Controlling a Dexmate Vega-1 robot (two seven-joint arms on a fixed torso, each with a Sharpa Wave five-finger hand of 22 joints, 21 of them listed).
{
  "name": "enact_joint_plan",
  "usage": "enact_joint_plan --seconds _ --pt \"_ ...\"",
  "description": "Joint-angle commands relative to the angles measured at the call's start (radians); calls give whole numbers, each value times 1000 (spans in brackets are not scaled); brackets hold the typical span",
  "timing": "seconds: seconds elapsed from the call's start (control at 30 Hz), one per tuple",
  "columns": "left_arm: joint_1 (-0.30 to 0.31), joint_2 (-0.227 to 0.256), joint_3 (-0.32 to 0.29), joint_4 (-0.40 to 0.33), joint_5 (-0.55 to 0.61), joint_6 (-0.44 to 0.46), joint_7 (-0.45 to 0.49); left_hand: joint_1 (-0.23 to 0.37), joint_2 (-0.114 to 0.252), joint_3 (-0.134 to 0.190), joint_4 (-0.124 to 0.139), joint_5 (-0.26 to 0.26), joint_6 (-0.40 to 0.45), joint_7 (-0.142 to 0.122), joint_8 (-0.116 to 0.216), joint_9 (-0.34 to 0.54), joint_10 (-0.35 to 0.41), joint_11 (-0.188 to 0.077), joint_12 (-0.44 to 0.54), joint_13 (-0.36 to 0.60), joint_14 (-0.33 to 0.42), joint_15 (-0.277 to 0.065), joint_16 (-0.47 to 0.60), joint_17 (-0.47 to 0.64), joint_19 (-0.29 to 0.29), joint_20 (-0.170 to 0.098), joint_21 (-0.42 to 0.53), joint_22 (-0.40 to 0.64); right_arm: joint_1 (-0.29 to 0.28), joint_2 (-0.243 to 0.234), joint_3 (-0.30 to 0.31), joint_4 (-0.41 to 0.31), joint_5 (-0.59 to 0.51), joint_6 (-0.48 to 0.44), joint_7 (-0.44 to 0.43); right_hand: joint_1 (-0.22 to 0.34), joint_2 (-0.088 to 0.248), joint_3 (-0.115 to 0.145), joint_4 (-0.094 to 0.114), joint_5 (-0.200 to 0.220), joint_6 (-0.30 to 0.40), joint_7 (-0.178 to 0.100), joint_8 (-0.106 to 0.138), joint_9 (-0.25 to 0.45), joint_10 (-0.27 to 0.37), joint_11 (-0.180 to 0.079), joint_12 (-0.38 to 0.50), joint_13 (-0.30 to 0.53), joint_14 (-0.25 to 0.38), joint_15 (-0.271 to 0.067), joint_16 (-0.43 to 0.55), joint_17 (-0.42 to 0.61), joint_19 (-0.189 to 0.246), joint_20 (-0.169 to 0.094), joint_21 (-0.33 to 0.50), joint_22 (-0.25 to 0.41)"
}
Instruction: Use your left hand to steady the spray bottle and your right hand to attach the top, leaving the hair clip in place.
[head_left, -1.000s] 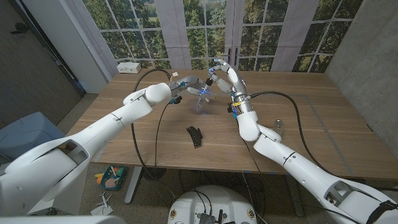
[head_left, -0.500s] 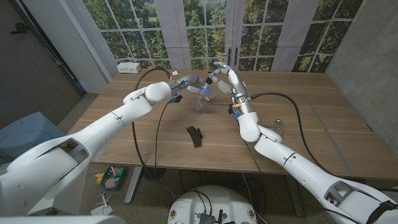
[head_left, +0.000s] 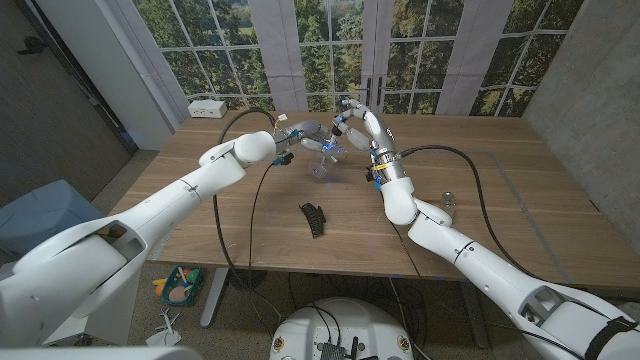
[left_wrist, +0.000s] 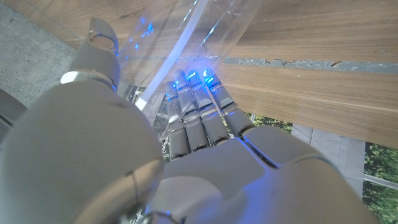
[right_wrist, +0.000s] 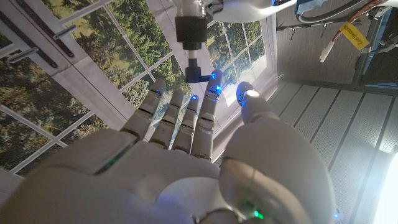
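Left hand (head_left: 305, 135) grips spray bottle (head_left: 320, 162) — right hand (head_left: 352, 118) fingers are at the top (right_wrist: 191, 46).

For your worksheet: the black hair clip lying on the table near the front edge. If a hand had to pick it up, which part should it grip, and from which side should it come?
Grip the hair clip across its narrow width, near the middle of its length. It lies low on the table as a long thin shape with bare wood all round, so a pinch from straight above, fingers either side of the long axis, looks safest. Its teeth and finer shape are too small to tell.
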Motion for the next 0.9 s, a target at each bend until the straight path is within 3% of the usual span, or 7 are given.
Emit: enact_joint_plan --seconds 0.03,0.53,0.8,0.9 --pt "-7 -6 11 16 1 -1 -14 245 250 59 62 3 247 -70 2 4 232 -175 5 5 11 -165 1 4 -1 -53 4 0 17 5 -8 7 10 -24 21 -7 1 5 4 3 -16 -3 -5 4 -5 -2 -4 2 4 -42 3 5 -2 5 4 2" --pt "-8 -5 6 20 11 -21 4 246 250 58 62 2 250 -71 1 4 235 -174 4 5 11 -166 0 4 -2 -54 6 -1 25 -4 -11 -16 54 -109 94 -22 1 2 9 4 -67 5 -24 -2 -40 10 -16 3 -21 -19 -4 11 -23 16 -1 2" --pt "-4 -2 -2 17 8 -19 13 247 251 57 62 2 252 -73 1 4 236 -173 4 5 12 -166 1 5 -2 -54 7 -1 33 0 -5 23 90 -66 87 -42 10 -6 16 7 -97 47 -32 4 -35 29 -11 5 -15 0 5 23 -1 25 10 2" --pt "-5 -3 -1 19 9 -20 12 247 250 56 62 2 253 -73 1 4 236 -175 4 5 13 -166 2 5 -2 -54 7 -1 34 7 -3 35 90 -58 67 -48 10 -9 18 7 -110 50 -35 5 -36 30 -11 6 -13 2 7 25 4 27 13 2"
